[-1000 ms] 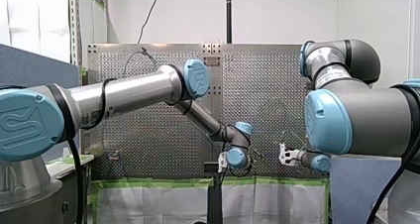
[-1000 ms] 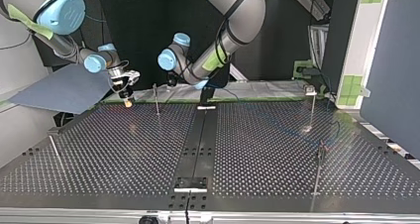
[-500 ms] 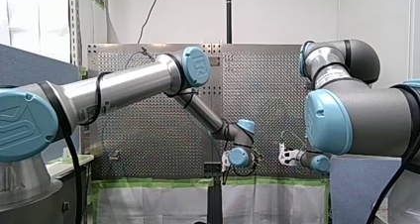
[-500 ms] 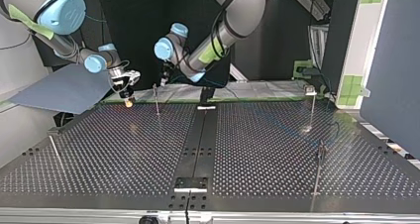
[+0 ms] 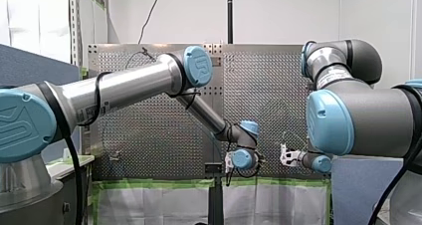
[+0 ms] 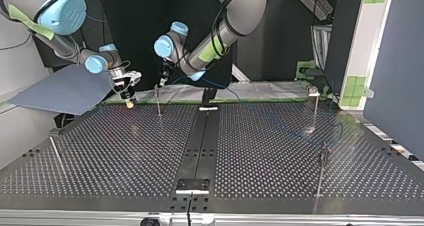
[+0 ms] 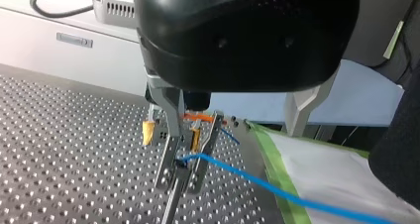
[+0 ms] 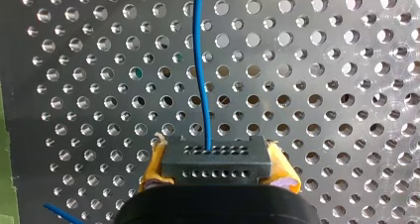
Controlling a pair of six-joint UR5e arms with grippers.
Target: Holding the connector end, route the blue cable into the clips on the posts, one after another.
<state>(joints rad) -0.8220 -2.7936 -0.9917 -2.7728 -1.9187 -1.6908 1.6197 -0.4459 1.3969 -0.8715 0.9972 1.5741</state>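
Listing across the top view from its left: leaning thin metal post, near the side edge of the dark perforated metal table; no cable made out on it. Next, my right arm's gripper, low at the table's edge farthest from that camera. The right wrist view shows its yellow pads pressed onto the two ends of the black rectangular connector block, out of whose face the thin blue cable runs straight ahead over the holes. Just beside it, upright thin metal post topped by a small dark clip head. Directly over that post, my left arm's black gripper, working in that view's left half and the nearer of the two to the clip. Left wrist view: cable meets the clip head at this gripper's tip, then trails off over the green tape strip, so its long axis lies across the post, not along it. Whether this gripper nips the cable cannot be told. Judgement: seating wants a small drop onto the clip head, cable kept crosswise. Further right, far upright post and near upright post, well apart from the grippers; a faint blue line on the table near them, too faint to trace.
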